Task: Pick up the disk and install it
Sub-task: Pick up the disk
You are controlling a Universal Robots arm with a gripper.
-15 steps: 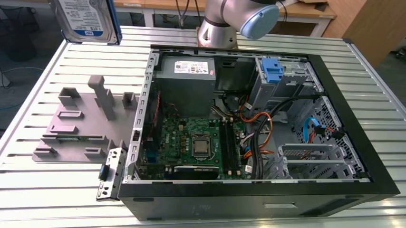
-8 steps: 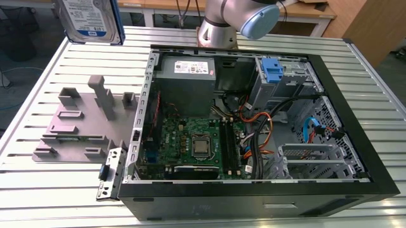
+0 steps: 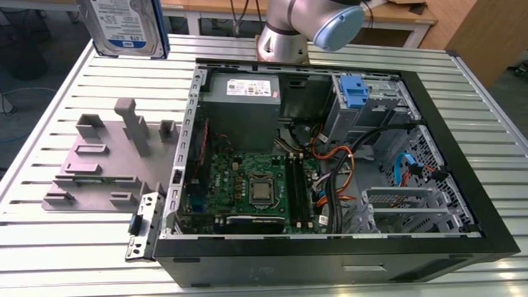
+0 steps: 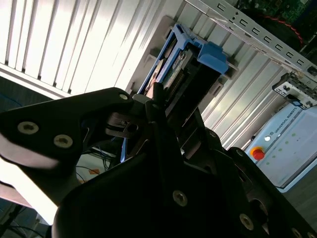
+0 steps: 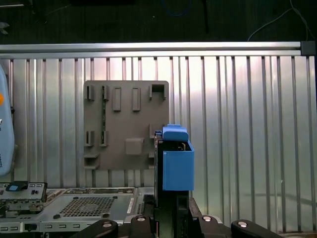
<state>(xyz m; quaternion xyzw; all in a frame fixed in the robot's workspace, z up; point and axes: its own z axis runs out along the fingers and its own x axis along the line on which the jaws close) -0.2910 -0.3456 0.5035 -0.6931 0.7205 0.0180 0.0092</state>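
The disk (image 3: 123, 25) hangs upright in the air over the table's far corner on the exterior view's left, its white-and-blue label facing the camera. In both wrist views my gripper (image 5: 173, 215) is shut on the disk (image 5: 177, 166), whose blue side rail stands out past the black fingers (image 4: 163, 124). The disk (image 4: 181, 62) points away from the gripper (image 4: 168, 106) toward the ribbed table. The open computer case (image 3: 462, 185) lies on the exterior view's right, away from the disk.
A grey fixture plate (image 3: 91, 164) with upright pegs lies beside the case and beneath the gripper (image 5: 124, 124). Inside the case are a grey power supply (image 3: 241, 108), the motherboard (image 3: 247, 185), cables and a drive cage with a blue latch (image 3: 352, 93). The arm's base (image 3: 285, 37) stands behind the case.
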